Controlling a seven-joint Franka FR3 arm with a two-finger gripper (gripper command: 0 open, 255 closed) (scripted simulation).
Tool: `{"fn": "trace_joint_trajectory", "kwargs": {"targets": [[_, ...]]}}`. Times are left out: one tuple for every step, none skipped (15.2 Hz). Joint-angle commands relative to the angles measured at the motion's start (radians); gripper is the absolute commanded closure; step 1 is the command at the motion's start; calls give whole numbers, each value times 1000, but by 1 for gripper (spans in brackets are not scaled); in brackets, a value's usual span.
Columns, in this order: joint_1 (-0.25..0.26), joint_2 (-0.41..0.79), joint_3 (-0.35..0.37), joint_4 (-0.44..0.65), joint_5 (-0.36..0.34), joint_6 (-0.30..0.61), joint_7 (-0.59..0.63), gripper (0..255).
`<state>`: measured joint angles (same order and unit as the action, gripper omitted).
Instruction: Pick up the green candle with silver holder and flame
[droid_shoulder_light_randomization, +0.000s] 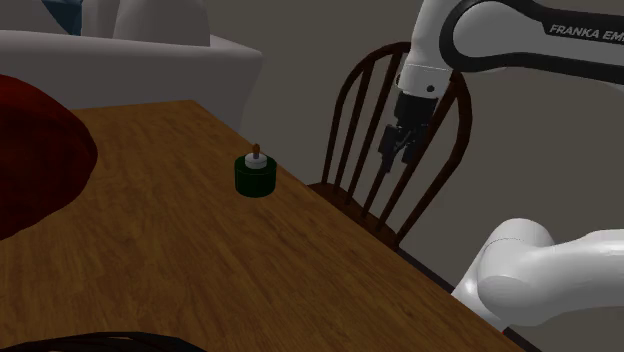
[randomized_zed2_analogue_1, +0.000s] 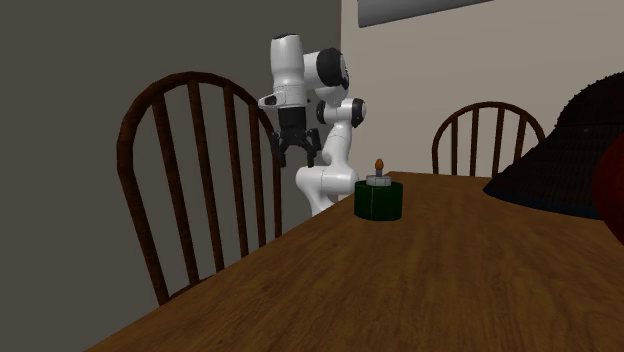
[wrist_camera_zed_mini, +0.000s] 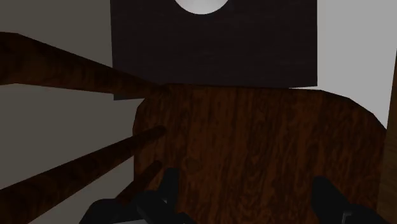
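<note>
The jaws' two black fingers (wrist_camera_zed_mini: 168, 191) stand spread apart, pinching nothing, and point down over the dark wooden seat of a chair (wrist_camera_zed_mini: 254, 146) just off the desk (droid_shoulder_light_randomization: 200, 250) edge. One white arm (droid_shoulder_light_randomization: 520, 40) reaches out from its stand (wrist_camera_zed_mini: 216, 63), elbow bent, wrist turned downward. One green candle (droid_shoulder_light_randomization: 254, 175) with a silver holder and small flame stands upright on the desk near that edge. It is well apart from the jaws, at nine o'clock in the shoulder view and four o'clock in the second exterior view. That view counts two spindle-back chairs.
</note>
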<state>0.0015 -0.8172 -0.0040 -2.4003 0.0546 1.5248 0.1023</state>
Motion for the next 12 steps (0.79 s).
{"fn": "trace_joint_trajectory", "kwargs": {"targets": [[0,0,0,0,0,0,0,0],[7,24,19,20,13,8,19,0],[14,48,38,40,25,16,38,0],[20,74,57,62,35,23,57,0],[25,99,75,84,45,30,76,0],[30,126,93,108,54,36,94,0],[35,152,111,133,62,42,113,0],[39,180,129,159,68,48,132,0],[43,208,146,185,74,53,150,0],[46,236,163,213,78,57,169,0],[49,265,180,242,81,61,188,0],[52,294,197,272,83,64,207,0]]}}
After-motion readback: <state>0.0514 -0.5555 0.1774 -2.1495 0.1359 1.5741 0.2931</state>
